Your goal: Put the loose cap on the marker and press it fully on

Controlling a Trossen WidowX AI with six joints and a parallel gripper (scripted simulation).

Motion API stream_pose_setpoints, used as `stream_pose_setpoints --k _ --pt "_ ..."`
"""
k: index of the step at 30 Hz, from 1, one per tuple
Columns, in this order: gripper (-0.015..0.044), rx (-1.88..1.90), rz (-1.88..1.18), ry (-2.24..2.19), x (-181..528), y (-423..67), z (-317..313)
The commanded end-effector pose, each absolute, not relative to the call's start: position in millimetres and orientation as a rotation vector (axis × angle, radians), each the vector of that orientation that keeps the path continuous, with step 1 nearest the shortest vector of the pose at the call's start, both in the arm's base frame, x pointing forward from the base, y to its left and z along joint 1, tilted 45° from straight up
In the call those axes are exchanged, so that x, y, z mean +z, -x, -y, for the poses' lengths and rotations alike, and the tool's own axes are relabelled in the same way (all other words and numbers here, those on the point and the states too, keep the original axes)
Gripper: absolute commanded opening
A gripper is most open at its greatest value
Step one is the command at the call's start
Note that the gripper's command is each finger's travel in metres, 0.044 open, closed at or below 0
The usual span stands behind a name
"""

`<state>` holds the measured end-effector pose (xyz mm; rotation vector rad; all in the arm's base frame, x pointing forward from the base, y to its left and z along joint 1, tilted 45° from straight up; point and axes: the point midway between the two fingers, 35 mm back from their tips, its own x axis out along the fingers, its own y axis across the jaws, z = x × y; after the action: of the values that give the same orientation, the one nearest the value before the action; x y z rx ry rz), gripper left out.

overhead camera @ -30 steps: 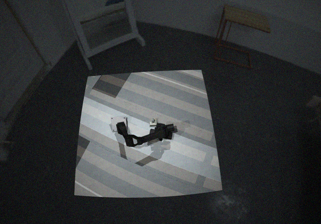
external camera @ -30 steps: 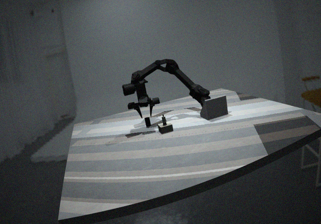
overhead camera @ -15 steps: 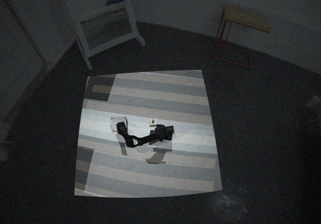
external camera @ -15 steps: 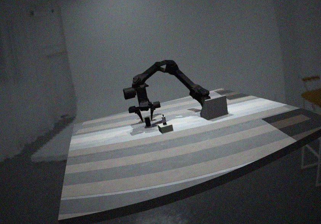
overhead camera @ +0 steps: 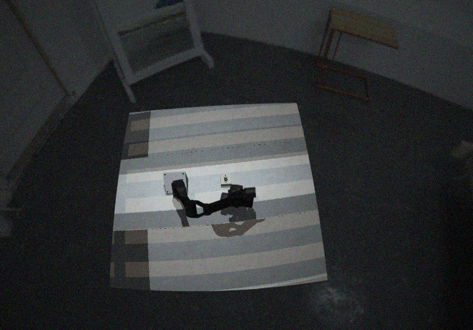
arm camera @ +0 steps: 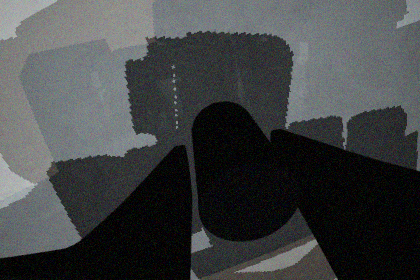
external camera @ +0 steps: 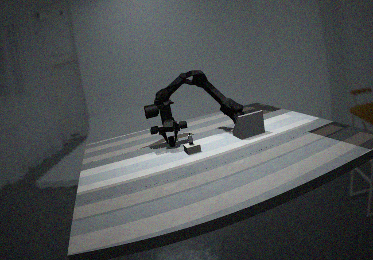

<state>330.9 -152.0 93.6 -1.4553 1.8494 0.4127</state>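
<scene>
The dark round cap (external camera: 171, 142) (arm camera: 235, 179) stands upright on the table and is between the fingers. My gripper (external camera: 171, 139) (arm camera: 229, 147) points down around it, with one finger on each side. In the wrist view the right finger overlaps the cap's edge, while a thin strip of background shows between the left finger and the cap. The fingers are part-way open. The marker (overhead camera: 225, 178) (external camera: 190, 139) stands upright in the pale holder block (overhead camera: 222, 185) (external camera: 193, 149), dark tip up, with no cap on it. In the top view the arm hides the cap and fingertips.
The holder block stands close beside the gripper. The arm's base mount (overhead camera: 168, 182) (external camera: 250, 125) stands farther off on the striped table (overhead camera: 229, 269) (external camera: 168, 211). Dark arm shadows fall around the cap. A white frame and a small side table stand beyond the table.
</scene>
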Motion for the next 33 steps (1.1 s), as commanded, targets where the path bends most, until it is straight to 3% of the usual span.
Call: stream_pose_setpoints --k 1,7,11,33 --pt "0.0125 0.416 -1.852 1.461 92.8 -330.6 152.8" --pt "0.0085 0.416 -1.852 1.461 92.7 -330.5 152.7" --pt "0.0 0.417 -1.852 1.46 97.1 -331.7 148.1" --pt "0.0 0.419 -1.851 1.459 134.9 -336.1 110.0"
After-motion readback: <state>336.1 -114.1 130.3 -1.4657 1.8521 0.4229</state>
